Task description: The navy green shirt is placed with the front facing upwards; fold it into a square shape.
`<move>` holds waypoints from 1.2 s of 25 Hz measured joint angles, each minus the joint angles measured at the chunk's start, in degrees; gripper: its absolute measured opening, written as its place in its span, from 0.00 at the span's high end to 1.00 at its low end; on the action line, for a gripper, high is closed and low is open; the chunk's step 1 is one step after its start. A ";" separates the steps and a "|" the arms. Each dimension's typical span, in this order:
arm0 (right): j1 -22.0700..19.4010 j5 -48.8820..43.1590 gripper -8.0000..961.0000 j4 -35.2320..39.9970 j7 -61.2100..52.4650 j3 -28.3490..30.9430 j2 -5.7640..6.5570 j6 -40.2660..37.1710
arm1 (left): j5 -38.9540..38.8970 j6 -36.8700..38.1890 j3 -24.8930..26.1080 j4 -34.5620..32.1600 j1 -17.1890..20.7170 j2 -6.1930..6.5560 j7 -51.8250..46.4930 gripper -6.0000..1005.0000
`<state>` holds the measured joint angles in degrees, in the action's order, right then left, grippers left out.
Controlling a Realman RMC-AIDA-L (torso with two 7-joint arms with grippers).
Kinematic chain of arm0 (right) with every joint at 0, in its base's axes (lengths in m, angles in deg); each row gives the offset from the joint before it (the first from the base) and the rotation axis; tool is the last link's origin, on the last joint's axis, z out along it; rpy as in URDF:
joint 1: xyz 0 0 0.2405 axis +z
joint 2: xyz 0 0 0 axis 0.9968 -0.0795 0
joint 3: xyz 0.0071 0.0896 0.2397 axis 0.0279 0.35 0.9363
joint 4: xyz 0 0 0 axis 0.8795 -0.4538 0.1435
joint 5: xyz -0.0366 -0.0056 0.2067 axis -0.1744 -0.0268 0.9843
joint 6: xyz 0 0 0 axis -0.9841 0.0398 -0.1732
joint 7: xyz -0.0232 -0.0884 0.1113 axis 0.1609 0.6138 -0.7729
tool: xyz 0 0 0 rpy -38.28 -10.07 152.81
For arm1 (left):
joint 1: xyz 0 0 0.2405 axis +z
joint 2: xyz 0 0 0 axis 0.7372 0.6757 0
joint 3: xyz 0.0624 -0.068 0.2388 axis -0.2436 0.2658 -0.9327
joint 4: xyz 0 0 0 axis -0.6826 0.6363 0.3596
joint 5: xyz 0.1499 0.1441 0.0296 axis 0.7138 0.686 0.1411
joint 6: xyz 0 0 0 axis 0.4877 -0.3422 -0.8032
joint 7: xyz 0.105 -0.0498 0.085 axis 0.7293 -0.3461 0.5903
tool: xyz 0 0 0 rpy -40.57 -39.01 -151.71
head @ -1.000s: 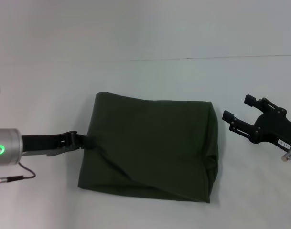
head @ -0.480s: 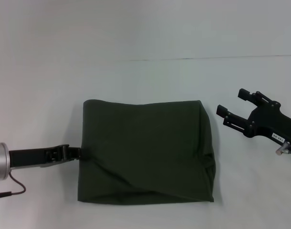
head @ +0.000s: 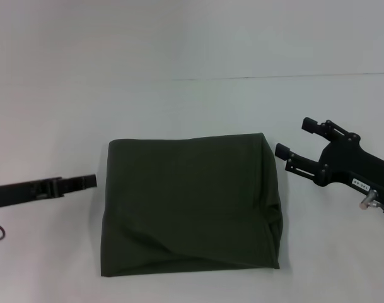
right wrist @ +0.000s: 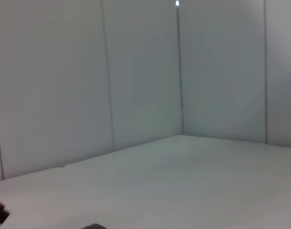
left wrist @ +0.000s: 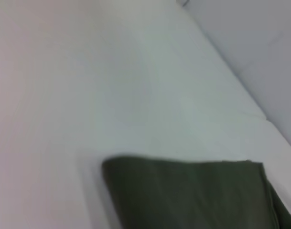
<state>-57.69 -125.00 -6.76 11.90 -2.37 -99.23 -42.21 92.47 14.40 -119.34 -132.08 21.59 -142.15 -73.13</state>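
Observation:
The navy green shirt lies folded into a roughly square block in the middle of the white table, plain side up, with no print showing. The left wrist view shows its folded edge and a corner. My left gripper lies low over the table just left of the shirt's left edge, a small gap away, and holds nothing. At the shirt's upper right corner my right gripper stands open with nothing between its fingers, which point toward the cloth.
The white table spreads around the shirt, and a seam line crosses it at the back. Pale wall panels stand behind the table in the right wrist view.
My left gripper has let go of the shirt's left edge and pulled back to the left. The shirt has settled flatter and squarer. My right gripper has moved left toward the shirt.

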 joint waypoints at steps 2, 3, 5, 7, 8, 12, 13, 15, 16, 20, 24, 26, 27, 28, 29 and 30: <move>0.06 -0.01 0.08 0.11 -0.02 -0.92 0.02 -0.32 | -1.16 0.65 0.68 -1.48 -0.01 -0.25 4.72 0.69; 0.15 -0.01 0.08 0.21 -0.05 -1.69 0.06 -0.47 | -1.88 0.84 0.78 -1.89 -0.05 -0.37 6.94 0.65; 0.25 -0.03 0.07 0.80 -0.14 -3.72 0.15 -1.27 | -3.81 1.17 0.68 -2.26 -0.28 -0.51 12.52 0.57; 0.21 -0.13 0.07 2.06 -0.12 -7.04 0.17 -3.69 | -4.82 1.34 0.51 -2.18 -0.83 -0.44 17.44 0.48; 0.14 -0.20 0.07 2.84 -0.13 -9.02 0.17 -5.42 | -5.12 1.71 0.37 -2.06 -1.33 -0.31 20.50 0.43; 0.12 -0.26 0.06 6.19 -1.93 -17.52 0.16 -10.76 | -5.59 6.61 -0.04 -1.03 -2.71 -0.02 32.23 0.27; 0.22 -0.27 0.06 6.89 -2.95 -19.52 0.14 -11.23 | -5.60 8.04 -0.13 -0.69 -2.89 0.01 34.43 0.25; 0.50 -0.27 0.06 8.00 -4.87 -23.10 0.05 -11.66 | -5.54 13.36 -0.33 0.32 -3.29 0.52 38.46 0.21; 0.62 -0.28 0.06 8.21 -5.54 -24.47 0.03 -11.66 | -5.50 16.09 -0.26 0.92 -3.40 0.88 39.97 0.20; 0.89 -0.27 0.06 8.35 -7.15 -27.31 -0.01 -12.08 | -5.49 22.44 0.54 1.98 -3.33 1.54 42.75 0.12; 1.18 -0.23 0.06 8.44 -8.33 -27.47 0.00 -13.39 | -5.29 24.13 1.91 2.85 -2.34 1.57 44.88 0.07; 1.36 -0.10 0.06 8.47 -8.45 -27.48 -0.01 -13.73 | -5.23 24.49 2.40 3.18 -2.04 1.57 45.57 0.07; 1.48 -0.03 0.06 8.47 -8.53 -27.50 -0.01 -13.80 | -5.17 24.54 2.58 3.22 -1.90 1.57 45.73 0.06; 1.63 0.03 0.06 8.47 -8.68 -27.50 0.00 -13.81 | -5.03 24.56 2.66 3.24 -1.81 1.57 45.77 0.06; 1.84 0.03 0.06 8.48 -8.94 -27.50 0.02 -13.80 | -4.86 24.56 2.72 3.24 -1.76 1.57 45.78 0.06; 2.06 0.02 0.06 8.48 -9.16 -27.51 0.04 -13.76 | -4.52 24.57 2.80 3.25 -1.76 1.57 45.80 0.06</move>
<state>-55.63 -124.98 1.72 2.74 -29.88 -99.19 -55.97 87.95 38.97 -116.54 -128.83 19.83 -140.57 -27.33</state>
